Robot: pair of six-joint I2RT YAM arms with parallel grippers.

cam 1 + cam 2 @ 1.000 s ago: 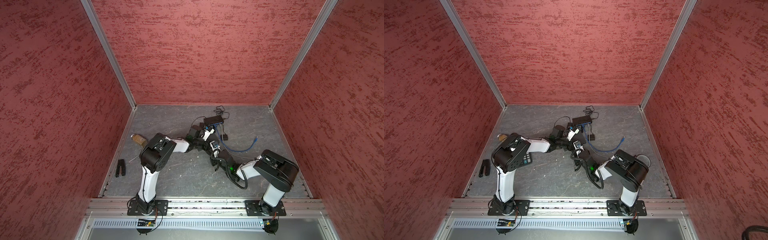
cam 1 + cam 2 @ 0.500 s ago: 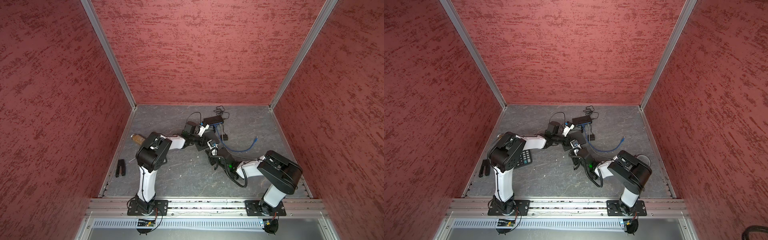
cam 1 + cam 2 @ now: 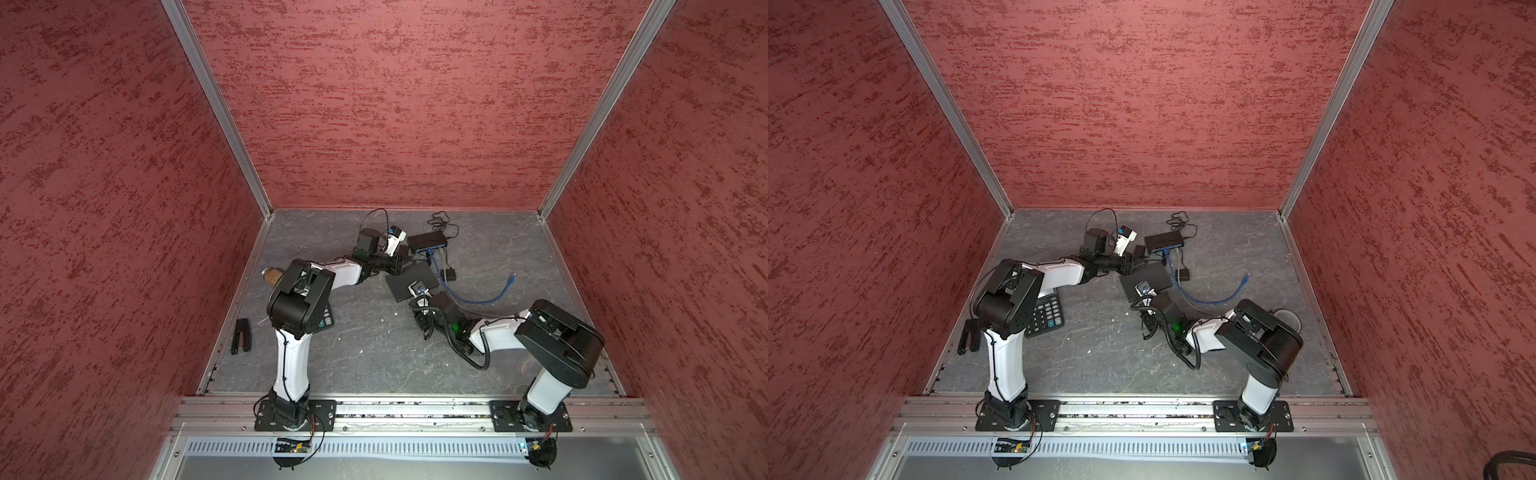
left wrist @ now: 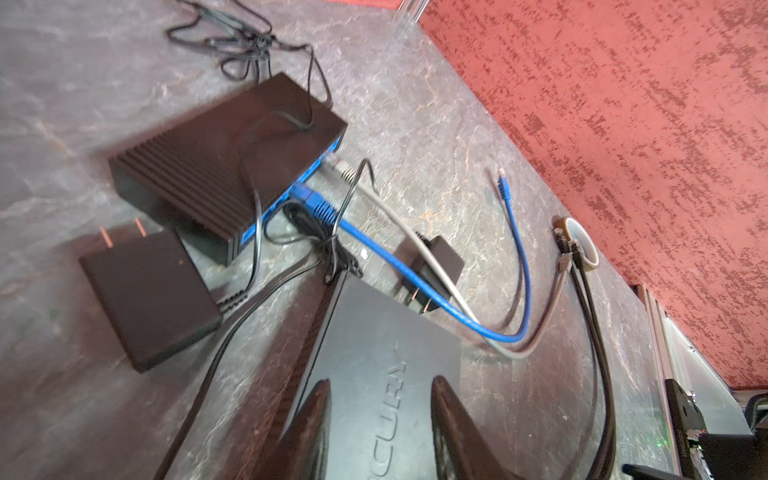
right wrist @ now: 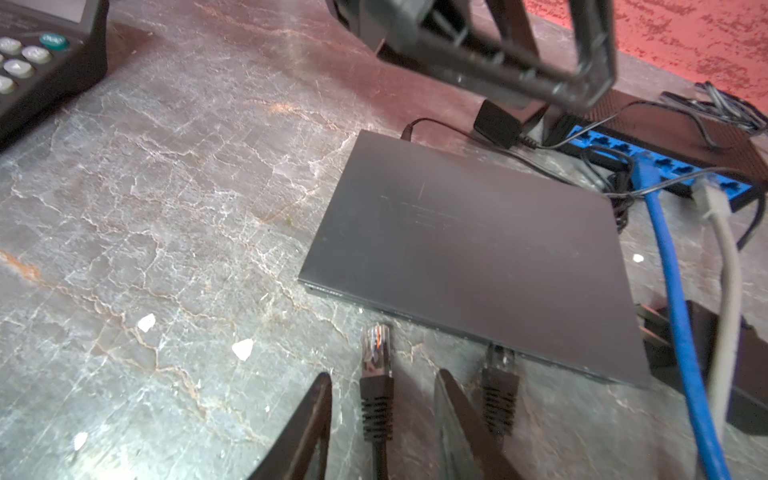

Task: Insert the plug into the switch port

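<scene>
The grey veined stone-look tabletop (image 5: 166, 208) is carrying a flat matte-black rectangular switch (image 5: 469, 249). The left gripper (image 4: 380, 382) is holding its fingers spread above the lid. The right gripper (image 5: 383, 374) is standing spread astride the untouched black ribbed-boot clear-tipped plug (image 5: 376, 357). The left arm's wrist (image 3: 370, 241) is sitting nearer the back wall (image 3: 395, 104) than a second ago. The plug is lying flat on the tabletop, its long axis and tip pointing at the switch's port edge, just short of it.

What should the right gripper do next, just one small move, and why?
Probably ease the right gripper down around the loose plug: its fingers are open, one black plug already looks seated in the flat switch, and the loose plug between them is not gripped.
</scene>
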